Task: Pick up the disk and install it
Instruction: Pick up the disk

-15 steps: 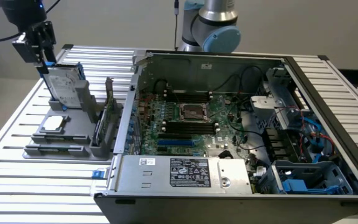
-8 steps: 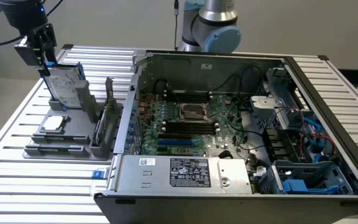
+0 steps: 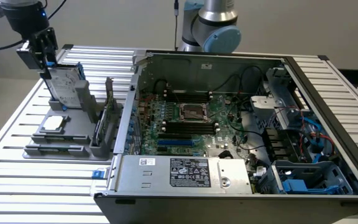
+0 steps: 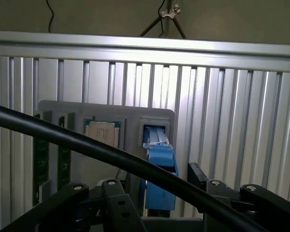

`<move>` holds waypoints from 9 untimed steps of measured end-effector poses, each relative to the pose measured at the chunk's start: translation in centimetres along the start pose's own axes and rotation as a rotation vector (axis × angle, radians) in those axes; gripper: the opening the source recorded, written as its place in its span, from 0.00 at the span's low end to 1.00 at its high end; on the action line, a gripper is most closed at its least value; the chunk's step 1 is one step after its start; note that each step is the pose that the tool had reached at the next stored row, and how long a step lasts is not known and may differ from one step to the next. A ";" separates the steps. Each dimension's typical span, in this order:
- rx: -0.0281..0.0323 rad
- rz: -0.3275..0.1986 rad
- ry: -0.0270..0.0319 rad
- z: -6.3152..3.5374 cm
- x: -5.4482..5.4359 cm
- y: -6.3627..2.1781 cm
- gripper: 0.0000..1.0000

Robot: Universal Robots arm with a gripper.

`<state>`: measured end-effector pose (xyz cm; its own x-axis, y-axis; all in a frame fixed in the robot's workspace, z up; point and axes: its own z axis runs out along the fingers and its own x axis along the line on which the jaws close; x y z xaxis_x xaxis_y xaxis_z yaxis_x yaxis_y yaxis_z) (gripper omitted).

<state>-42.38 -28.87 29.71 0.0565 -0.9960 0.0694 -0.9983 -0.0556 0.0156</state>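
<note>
Gripper [image 3: 44, 65] is sitting at the upper left of the exterior view. Its jaws are open around the top edge of the disk [image 3: 65, 83], as far as I can judge. The wrist view is showing the disk's blue carrier [image 4: 159, 162] running up between the black fingers [image 4: 117, 199].

The disk is standing upright over its slot [image 4: 154, 126] in the grey holder tray [image 3: 54, 150], far left of the frame and well apart from the computer case [image 3: 337, 112]. I cannot tell whether its lower edge is clearing the slot.

Doing this step well, in my judgement:
- Pull should be going straight along the slot walls, with no tilt, so the carrier is not binding.
- Grip should be bearing on the carrier and metal edge evenly, since a top-edge hold lets a flat drive swing.
- The black cable [image 4: 87, 145] is crossing in front of the wrist camera, so it is worth watching for snagging.
- The empty-looking drive cage [image 3: 303, 179] is sitting in the case at lower right, so the carry has to cross the whole case.

Counting:
- one disk
- one gripper
- one square chip [image 3: 53, 123] lying flat on the tray
- two green memory sticks [image 4: 41, 162] standing in the tray
- one power-supply box [image 3: 185, 170] at the case's near edge
- one case, lying open on the slatted table [image 3: 36, 189]
</note>
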 end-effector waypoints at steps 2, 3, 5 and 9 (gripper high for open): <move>-0.0002 0.001 -0.0012 0.09 0.0 0.03 0.60; -0.0001 0.001 -0.0022 0.12 0.0 0.04 0.60; 0.0003 0.002 -0.0054 0.22 0.0 0.08 0.60; 0.0005 0.005 -0.0128 0.38 0.0 0.17 0.60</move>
<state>-42.56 -28.90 29.33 0.0512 -0.9971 0.0567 -0.9986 -0.0505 0.0148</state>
